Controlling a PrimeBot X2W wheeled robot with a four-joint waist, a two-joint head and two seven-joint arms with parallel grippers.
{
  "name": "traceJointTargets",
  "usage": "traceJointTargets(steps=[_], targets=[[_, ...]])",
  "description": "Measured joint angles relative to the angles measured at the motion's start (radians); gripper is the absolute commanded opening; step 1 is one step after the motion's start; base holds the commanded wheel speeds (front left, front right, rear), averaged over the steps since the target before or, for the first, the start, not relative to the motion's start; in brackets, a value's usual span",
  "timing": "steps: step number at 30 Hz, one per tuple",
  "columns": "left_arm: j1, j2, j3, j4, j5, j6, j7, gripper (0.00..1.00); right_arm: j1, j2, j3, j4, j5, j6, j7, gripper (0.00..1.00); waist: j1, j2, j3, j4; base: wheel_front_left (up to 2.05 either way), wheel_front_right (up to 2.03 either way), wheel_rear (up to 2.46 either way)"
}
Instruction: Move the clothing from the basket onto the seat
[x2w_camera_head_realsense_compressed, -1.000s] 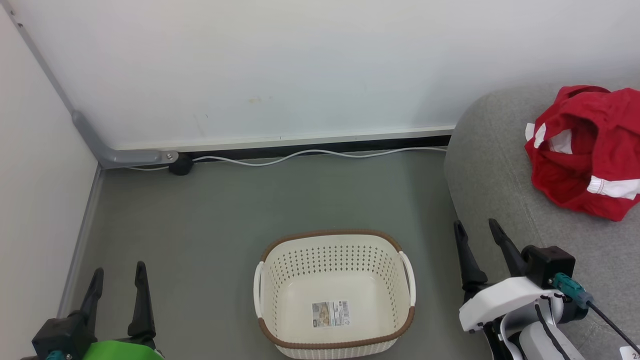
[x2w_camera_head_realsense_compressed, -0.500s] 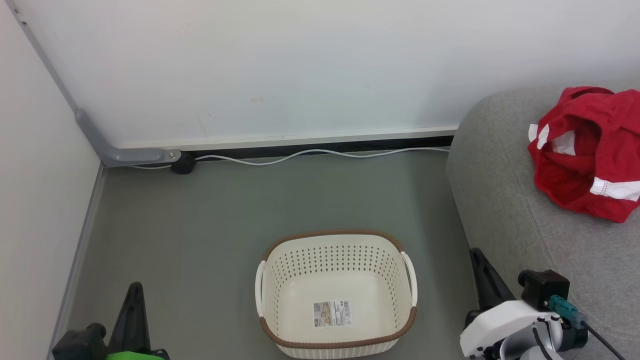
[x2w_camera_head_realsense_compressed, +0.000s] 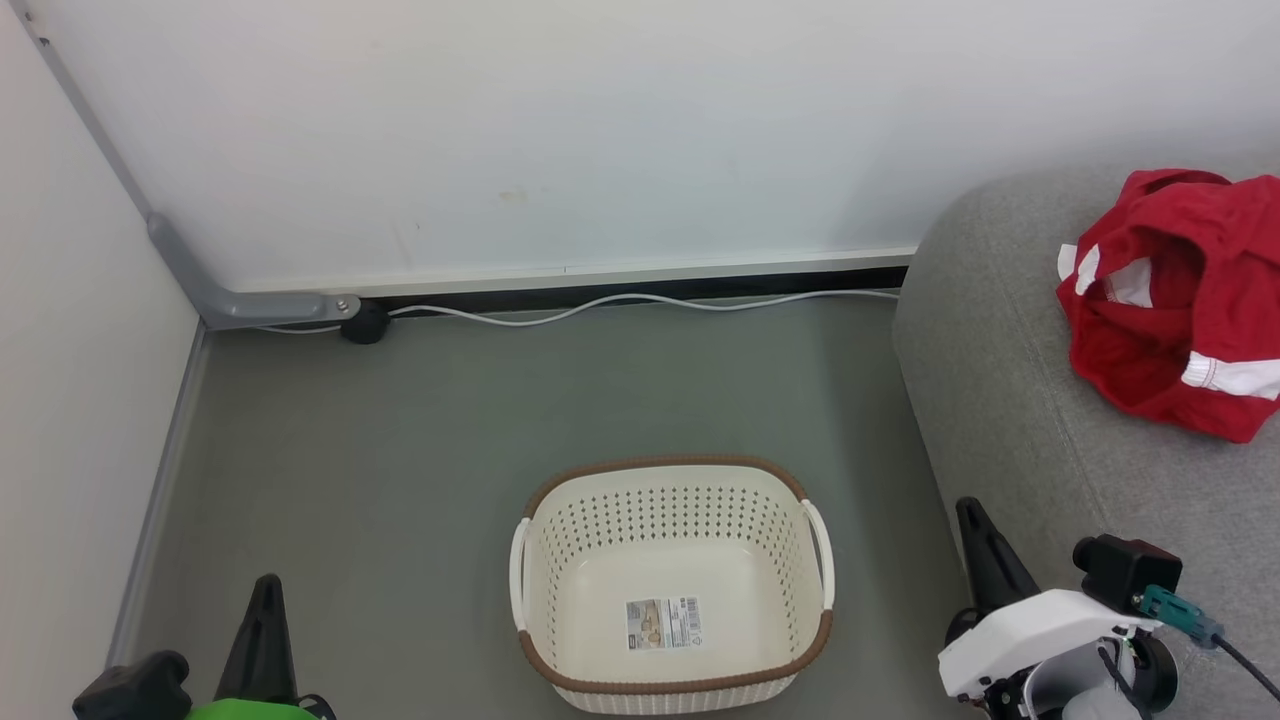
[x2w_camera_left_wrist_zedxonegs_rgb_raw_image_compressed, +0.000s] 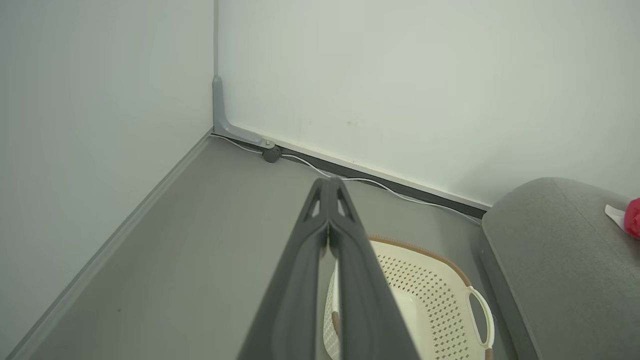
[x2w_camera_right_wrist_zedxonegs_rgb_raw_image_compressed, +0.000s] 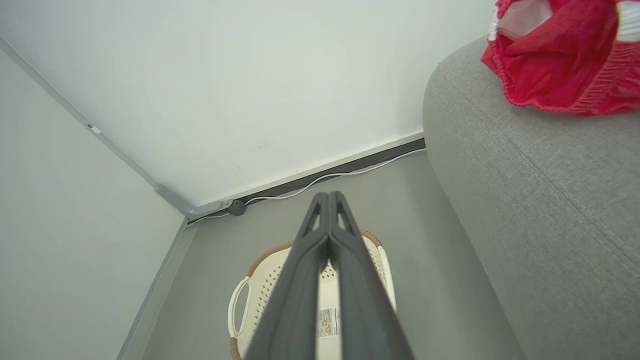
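On seat (x2w_camera_head_realsense_compressed: 1010, 400): clothing (x2w_camera_head_realsense_compressed: 1170, 300); basket (x2w_camera_head_realsense_compressed: 672, 690) empty.

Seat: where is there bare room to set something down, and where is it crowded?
Bare seat lies between its floor-side edge and the clothing, and from the clothing to the right gripper. Crowded where the clothing lies.

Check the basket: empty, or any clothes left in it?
Empty. The basket shows a bare bottom with just its label. The red clothing lies bunched on the grey seat.
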Motion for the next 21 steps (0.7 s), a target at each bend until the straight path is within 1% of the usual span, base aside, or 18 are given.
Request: traceJointTargets(steps=[3, 10, 14, 21], targets=[[-0.001, -0.006, 0.006, 0.003, -0.03, -0.001, 0.01, 0.0, 0.0, 0.001, -0.012, 0.0, 0.042, 0.006, 0.008, 0.0, 0.0, 0.0, 0.001, 0.0, 0.0, 0.0, 0.0], [-0.005, -0.015, 0.023, 0.015, -0.114, -0.023, 0.034, 0.0, -0.003, 0.005, -0.041, -0.001, 0.126, 0.018, 0.034, 0.0, 0.0, 0.0, 0.005, 0.0, 0.0, 0.0, 0.0], [-0.007, -0.018, 0.03, 0.021, -0.138, -0.025, 0.043, 0.0, -0.01, 0.007, -0.052, -0.001, 0.165, 0.024, 0.043, 0.0, 0.0, 0.0, 0.006, 0.0, 0.0, 0.0, 0.0], [-0.03, -0.023, 0.044, 0.033, -0.229, -0.044, 0.066, 0.0, -0.014, 0.008, -0.079, 0.0, 0.252, 0.039, 0.062, 0.0, 0.0, 0.0, 0.009, 0.0, 0.0, 0.0, 0.0]])
